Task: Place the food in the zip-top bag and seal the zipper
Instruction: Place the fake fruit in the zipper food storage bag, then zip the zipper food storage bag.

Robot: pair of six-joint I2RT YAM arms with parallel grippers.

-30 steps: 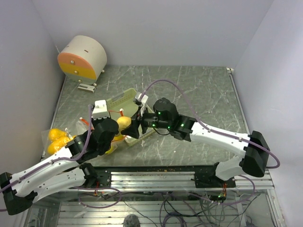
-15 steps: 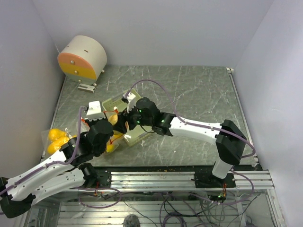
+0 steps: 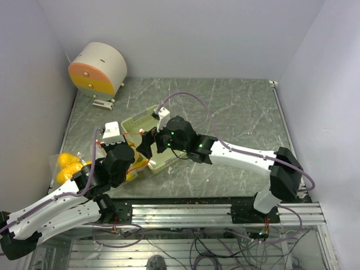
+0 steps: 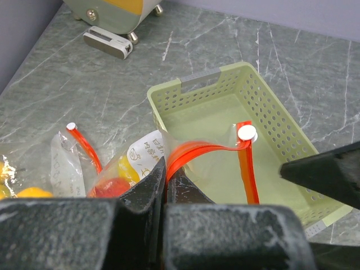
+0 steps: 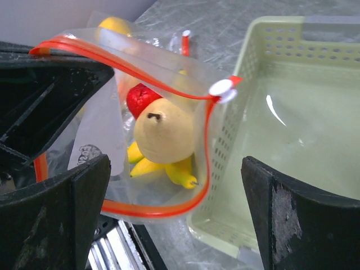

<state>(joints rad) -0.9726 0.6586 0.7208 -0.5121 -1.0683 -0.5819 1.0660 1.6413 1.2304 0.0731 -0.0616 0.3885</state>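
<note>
Grey-green marbled table point(image 3: 236, 112), with pale walls around it. On it the bag point(image 5: 101, 129) is thin, limp film that will sag and fold wherever it is not held, and the load inside pulls it down. It looks slick too, so a pinch on bare film would likely slip. The zipper point(image 5: 207, 140), the red strip round the mouth, looks the stiffest part and the best place to grip. The white slider point(image 5: 223, 88) at its corner is the piece to push along for sealing. The food point(image 5: 166, 132) seems hard, glossy and light: a pale yellow fruit, bananas under it and a red piece behind, all inside the bag already.

The left gripper point(image 4: 166, 175) is clamped tight on the zipper at the far lip of the mouth and holds that lip up. From there the strip arcs away to the slider, which hangs over the tray point(image 4: 185, 84). The bag itself sits just beside the tray's left side. The right gripper point(image 5: 175, 169) is spread wide and carries nothing, with one jaw at each side of the open mouth. Whether either jaw touches the film I cannot tell. More yellow fruit point(image 3: 67, 163) lies at the table's left edge, apparently in a second bag point(image 4: 62, 160).
</note>
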